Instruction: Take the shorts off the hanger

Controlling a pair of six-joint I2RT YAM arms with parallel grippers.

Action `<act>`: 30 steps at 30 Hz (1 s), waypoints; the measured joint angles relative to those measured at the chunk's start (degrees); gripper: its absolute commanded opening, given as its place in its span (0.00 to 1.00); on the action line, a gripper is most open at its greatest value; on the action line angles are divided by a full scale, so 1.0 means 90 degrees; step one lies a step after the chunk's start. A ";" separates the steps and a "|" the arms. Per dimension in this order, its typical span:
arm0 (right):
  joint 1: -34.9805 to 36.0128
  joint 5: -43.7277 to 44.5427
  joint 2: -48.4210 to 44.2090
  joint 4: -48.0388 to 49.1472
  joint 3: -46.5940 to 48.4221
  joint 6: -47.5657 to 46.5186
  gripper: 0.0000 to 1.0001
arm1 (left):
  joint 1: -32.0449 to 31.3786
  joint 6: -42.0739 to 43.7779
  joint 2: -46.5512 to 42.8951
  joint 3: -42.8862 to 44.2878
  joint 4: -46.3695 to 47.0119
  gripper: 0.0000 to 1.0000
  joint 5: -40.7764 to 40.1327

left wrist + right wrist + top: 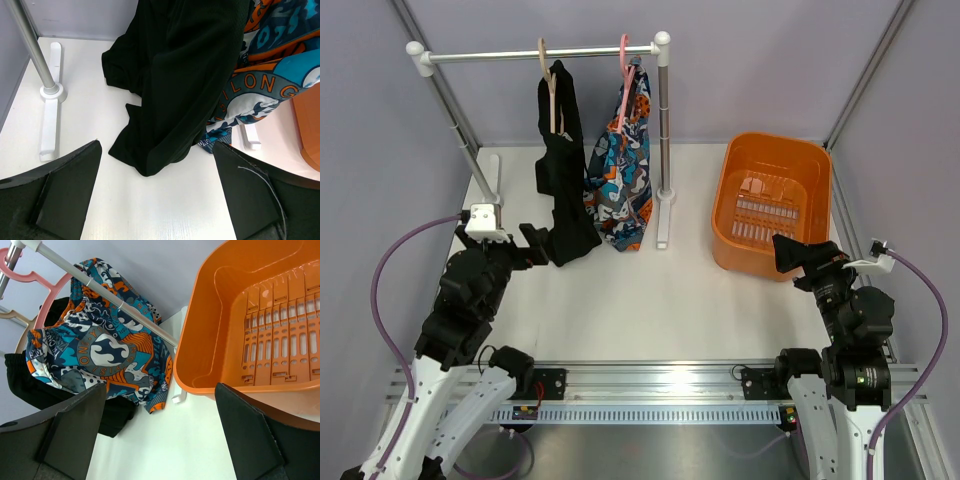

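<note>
Limp matte black shorts (560,185); busy patterned shorts (618,180); left gripper (534,245), right gripper (782,253) both agape

1. Left tool (536,245), jaws spread wide, raised over the tabletop (650,300) near its left edge, arm bent.
2. Right tool (788,252), jaws likewise apart, raised near the right edge.

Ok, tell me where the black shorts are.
Top view: the black shorts hang on the rail, left of the patterned shorts, their hem near the left gripper.
</note>
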 measured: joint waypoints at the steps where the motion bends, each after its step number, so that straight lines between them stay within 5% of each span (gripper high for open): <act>1: 0.0000 -0.0005 -0.0005 0.0000 0.0000 0.0000 0.99 | 0.0002 0.0000 0.0000 0.0000 0.0000 0.99 0.0002; 17: 0.0000 -0.0019 0.0000 -0.0068 0.0240 -0.0075 1.00 | 0.0002 -0.0058 0.0372 0.0299 -0.0034 0.99 0.0129; 30: 0.0000 -0.0051 0.0165 -0.0041 0.0250 -0.0121 1.00 | -0.0061 -0.0155 0.4558 0.4614 0.0889 0.97 0.1190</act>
